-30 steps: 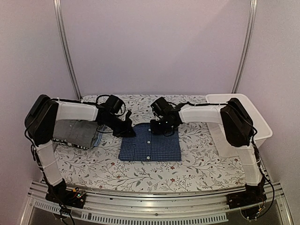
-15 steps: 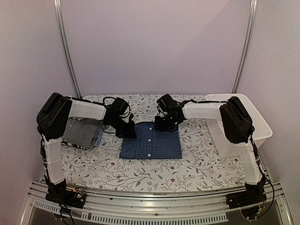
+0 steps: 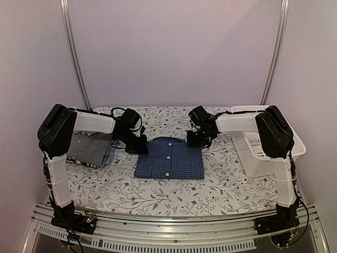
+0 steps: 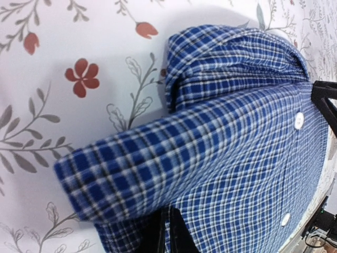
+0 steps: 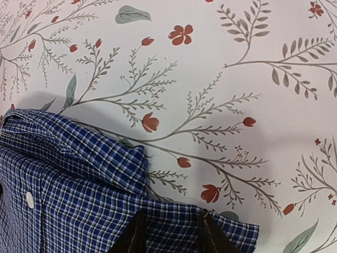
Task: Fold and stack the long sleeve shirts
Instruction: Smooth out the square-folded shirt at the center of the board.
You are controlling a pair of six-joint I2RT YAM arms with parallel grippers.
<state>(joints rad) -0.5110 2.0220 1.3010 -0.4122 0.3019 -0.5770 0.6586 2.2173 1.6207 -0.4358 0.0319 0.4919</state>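
Folding is judged to be almost finished for one piece: the blue checked shirt (image 3: 169,159) is laid flat as a neat rectangle, with buttons up and collar at its far edge. All other places below are given from it.

At its far left corner the left gripper (image 4: 167,224) is seen closed to a thin line, and the shoulder fold seems to be pinched in it. The cloth there is raised a little from the flowered tablecloth (image 3: 226,184), probably so that this corner can be pulled straight.

At the far right corner the right gripper (image 5: 171,226) is held low with its jaws partly apart. The shirt edge is seen just behind the fingers, but nothing is gripped. It is judged that no grip is needed here, because this fold already lies flat.

To the left of the shirt, near but not touching, a stack of folded shirts (image 3: 89,149) is placed, grey on top, so the new piece can be added. Well to the right a white basket (image 3: 253,161) is set.
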